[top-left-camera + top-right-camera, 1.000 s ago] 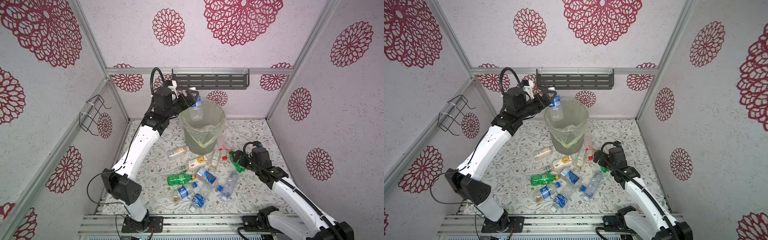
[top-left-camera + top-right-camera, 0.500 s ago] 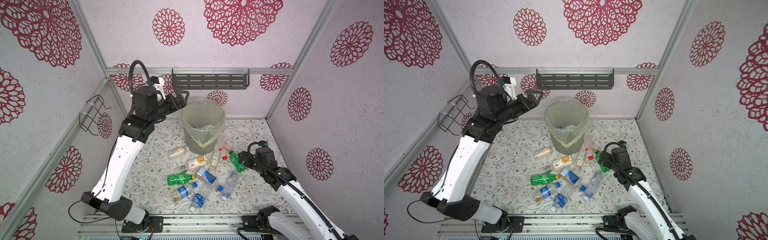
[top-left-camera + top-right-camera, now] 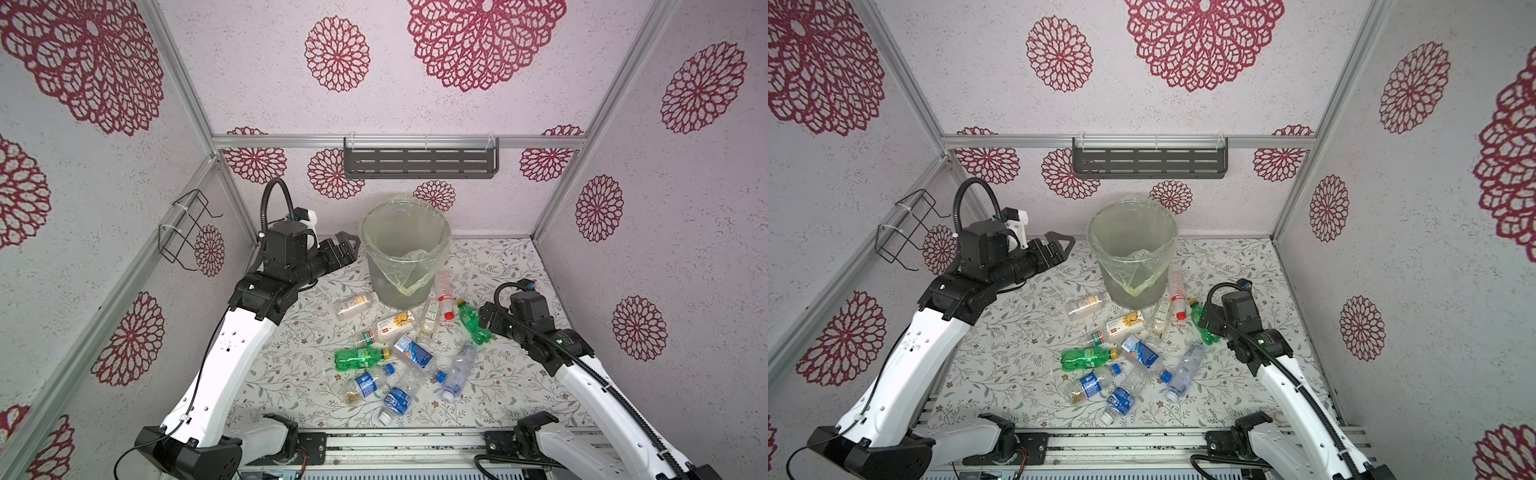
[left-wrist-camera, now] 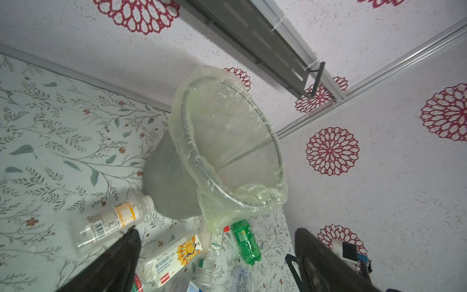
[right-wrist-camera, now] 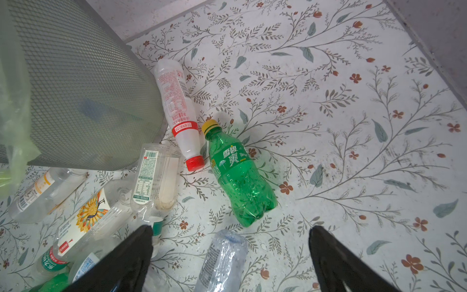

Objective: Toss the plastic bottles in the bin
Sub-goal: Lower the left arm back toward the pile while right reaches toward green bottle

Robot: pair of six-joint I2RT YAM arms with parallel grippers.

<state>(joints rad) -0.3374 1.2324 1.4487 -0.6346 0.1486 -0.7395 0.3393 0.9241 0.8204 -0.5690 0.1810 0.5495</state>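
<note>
The bin (image 3: 386, 286) (image 3: 1121, 286), a grey mesh bucket with a yellowish bag, stands at the back middle. Several plastic bottles lie in front of it in both top views, among them a green one (image 3: 359, 358) and a clear one with a blue cap (image 3: 457, 370). My left gripper (image 3: 348, 245) (image 4: 217, 232) hangs open and empty just left of the bin's rim. My right gripper (image 3: 484, 318) (image 5: 230, 227) is open low over the floor, right by a green bottle with a yellow cap (image 5: 237, 177) (image 3: 471, 326). A white bottle with a red cap (image 5: 177, 106) leans at the bin's foot.
A wire rack (image 3: 187, 232) hangs on the left wall and a dark slotted shelf (image 3: 419, 164) on the back wall above the bin. Walls close in the floral floor (image 3: 498, 266) on three sides. A metal rail (image 3: 395, 446) runs along the front.
One second ago my left gripper held a bottle over the bin; that bottle is gone from its jaws. The left arm has drawn back left and lower. The right gripper shifted slightly right.
</note>
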